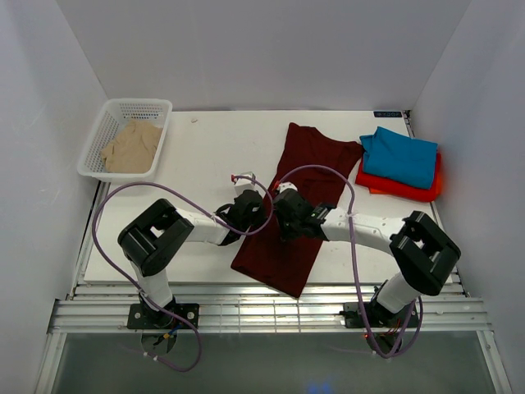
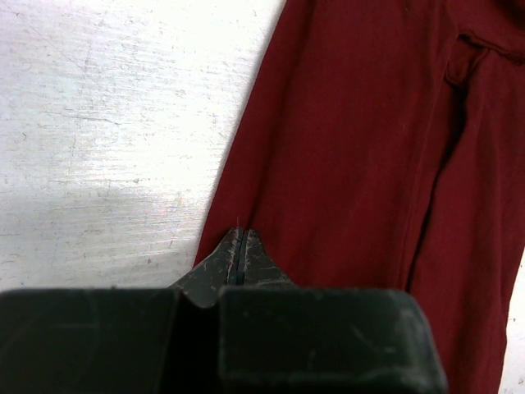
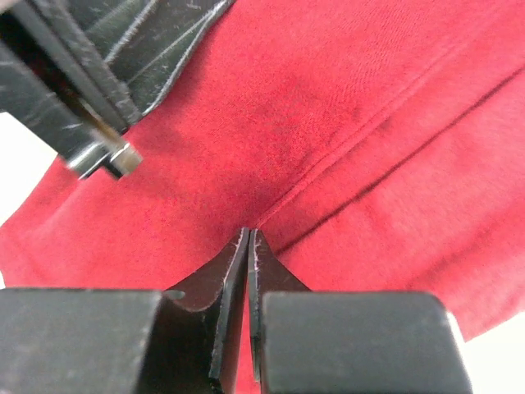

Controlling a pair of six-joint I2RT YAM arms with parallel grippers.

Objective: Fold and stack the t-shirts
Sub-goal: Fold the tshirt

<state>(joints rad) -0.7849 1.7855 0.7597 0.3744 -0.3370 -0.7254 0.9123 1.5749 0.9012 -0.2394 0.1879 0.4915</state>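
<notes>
At the middle of the table (image 1: 205, 148) we see the maroon shirt (image 1: 316, 160) lying flat as a long strip. Its long axis runs from near-left to far-right, wider end far. The left gripper (image 2: 240, 234) is closed at the shirt's left edge; whether it has cloth we cannot tell. The right gripper (image 3: 248, 234) is closed, seemingly pinching a crease. We fear a one-layer pinch undoing the fold, or the close-set grippers colliding.
</notes>
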